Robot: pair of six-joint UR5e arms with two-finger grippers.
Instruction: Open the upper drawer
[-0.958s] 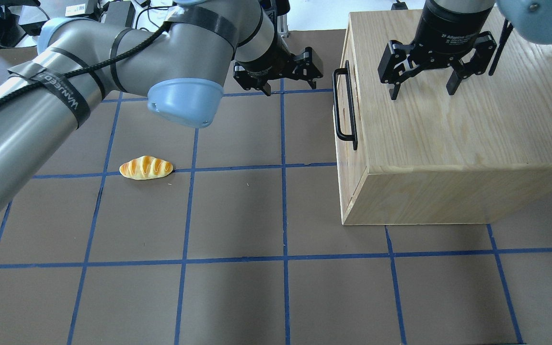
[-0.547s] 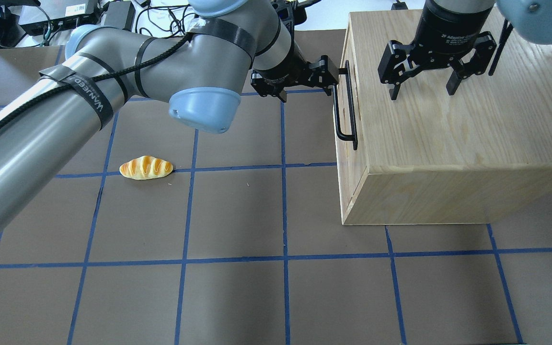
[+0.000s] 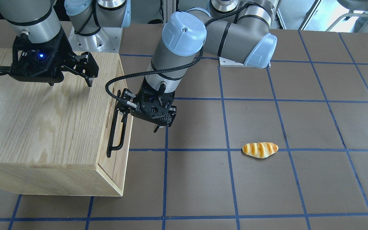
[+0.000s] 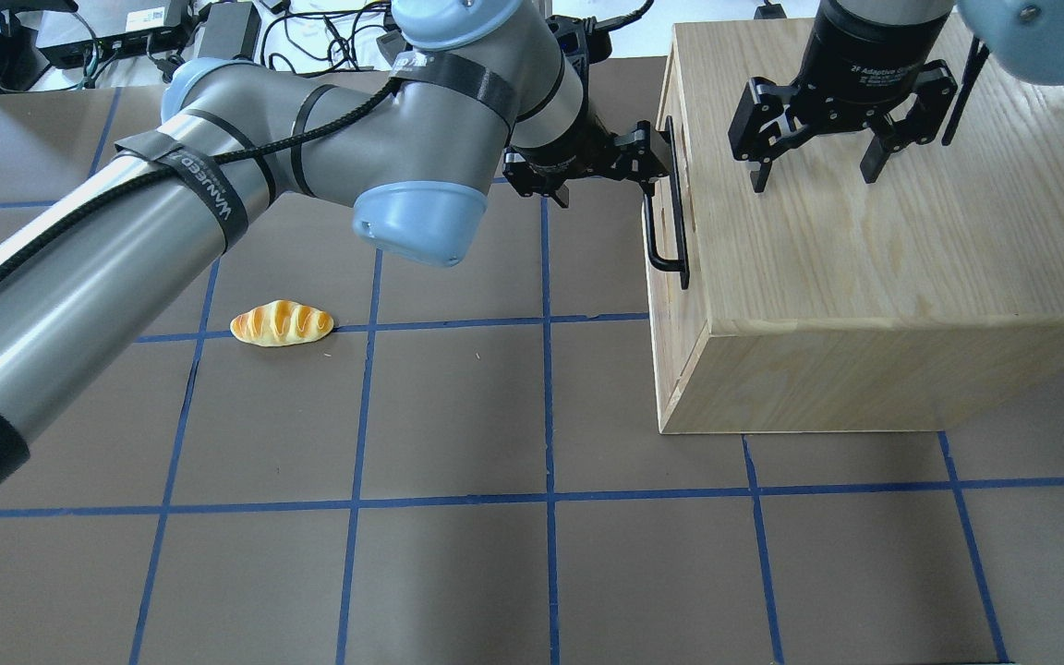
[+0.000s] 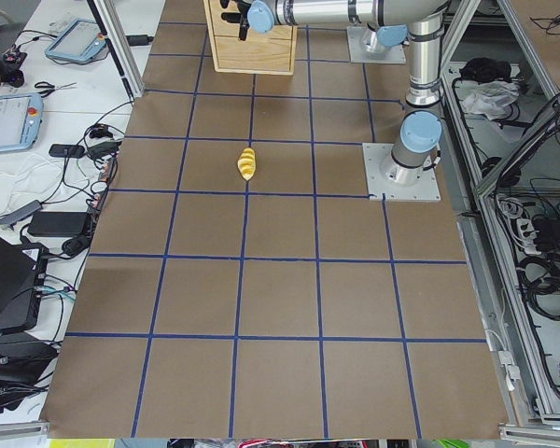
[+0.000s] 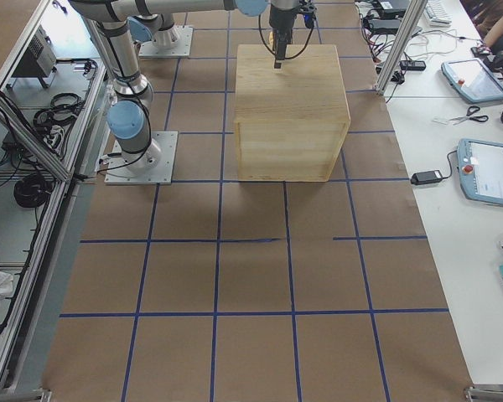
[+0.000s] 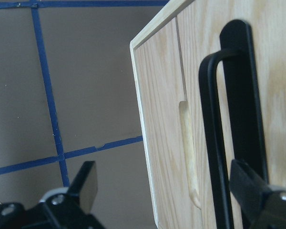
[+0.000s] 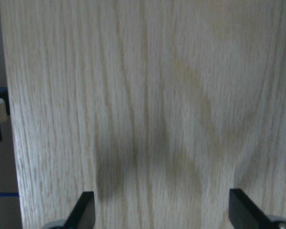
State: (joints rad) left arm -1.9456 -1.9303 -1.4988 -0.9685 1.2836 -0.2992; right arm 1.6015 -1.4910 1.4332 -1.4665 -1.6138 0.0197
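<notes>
The upper drawer's front [image 4: 671, 175] is flush with the oak cabinet [image 4: 864, 259] and looks closed. Its black bar handle [image 4: 666, 217] also shows in the front view [image 3: 117, 127] and the left wrist view [image 7: 219, 143]. My left gripper [image 4: 606, 171] is open at the handle's far end. In the left wrist view [image 7: 167, 191] the bar runs between the fingers, close to the right-hand one [image 7: 250, 186]. My right gripper [image 4: 816, 175] is open and empty just above the cabinet top, as the right wrist view [image 8: 164, 210] also shows.
A toy bread roll [image 4: 282, 323] lies on the brown mat to the left of the cabinet. A second wood front with a carved finger notch [image 7: 188, 152] sits beside the handled one. Cables and devices lie beyond the table's far left edge.
My left gripper has moved right, from open mat to the handle's far end, and now straddles the bar. The right gripper and the drawer have not moved.
</notes>
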